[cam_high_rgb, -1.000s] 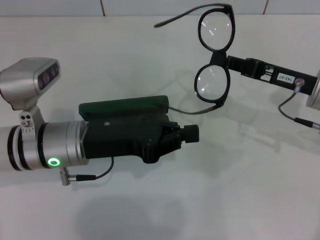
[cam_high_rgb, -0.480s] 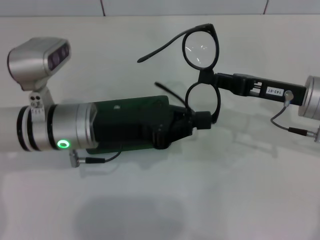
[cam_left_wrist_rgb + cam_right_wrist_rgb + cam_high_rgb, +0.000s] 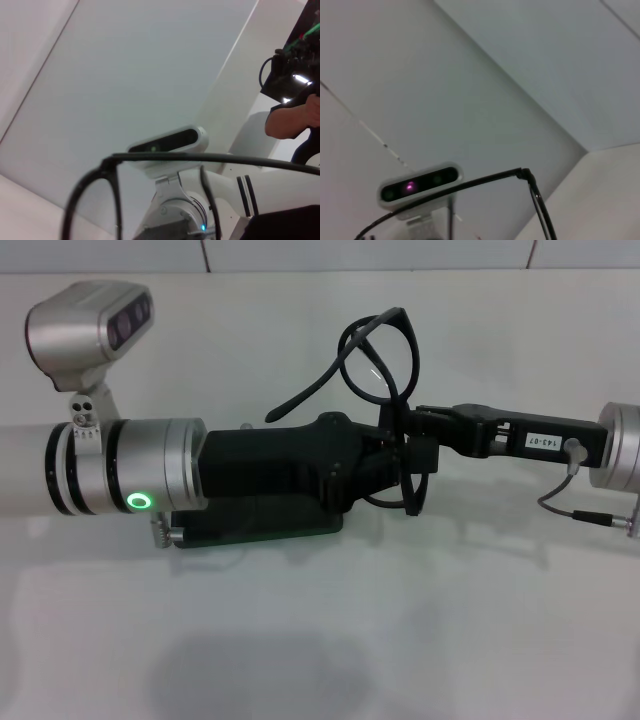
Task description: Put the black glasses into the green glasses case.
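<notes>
My right gripper [image 3: 408,432] reaches in from the right and is shut on the bridge of the black glasses [image 3: 383,352]. It holds them in the air, tilted a little, with one lens above the other. My left gripper [image 3: 378,462] comes in from the left and meets the glasses and the right gripper's tip. The green glasses case [image 3: 262,527] lies on the table under the left gripper; only a dark green strip of it shows. The glasses' frame also crosses the left wrist view [image 3: 95,182] and the right wrist view [image 3: 485,180].
A white table [image 3: 420,640] carries everything, with a tiled wall edge at the back [image 3: 300,255]. The left arm's silver wrist camera [image 3: 90,322] stands up at the left. The right arm's cable [image 3: 580,512] hangs at the right.
My right gripper has carried the glasses left and tilted them a little. My left arm has moved right and back, over the case, and now meets the glasses.
</notes>
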Action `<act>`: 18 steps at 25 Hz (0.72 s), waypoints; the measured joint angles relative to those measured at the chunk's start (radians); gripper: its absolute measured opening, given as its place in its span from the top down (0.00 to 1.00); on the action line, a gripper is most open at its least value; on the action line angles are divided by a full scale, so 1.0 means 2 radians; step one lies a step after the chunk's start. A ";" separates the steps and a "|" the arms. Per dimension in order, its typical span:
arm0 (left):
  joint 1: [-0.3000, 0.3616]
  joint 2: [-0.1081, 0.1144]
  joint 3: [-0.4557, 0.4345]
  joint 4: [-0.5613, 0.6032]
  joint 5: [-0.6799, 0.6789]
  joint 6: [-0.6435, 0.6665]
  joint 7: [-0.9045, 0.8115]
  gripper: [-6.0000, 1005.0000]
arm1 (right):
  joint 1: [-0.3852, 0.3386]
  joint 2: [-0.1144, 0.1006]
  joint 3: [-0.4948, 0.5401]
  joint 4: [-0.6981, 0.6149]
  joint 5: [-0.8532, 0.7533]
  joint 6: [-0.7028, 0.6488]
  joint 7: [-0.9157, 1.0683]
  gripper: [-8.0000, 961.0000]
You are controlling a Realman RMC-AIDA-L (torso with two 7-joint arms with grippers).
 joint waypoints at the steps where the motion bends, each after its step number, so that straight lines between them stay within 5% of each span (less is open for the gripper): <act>1: 0.000 0.000 0.000 0.000 -0.002 0.000 0.001 0.99 | 0.000 0.000 0.000 0.000 -0.001 -0.004 0.000 0.89; 18: -0.003 0.000 0.000 0.001 -0.004 0.001 -0.002 0.98 | -0.004 0.000 -0.023 -0.012 0.001 -0.020 -0.006 0.89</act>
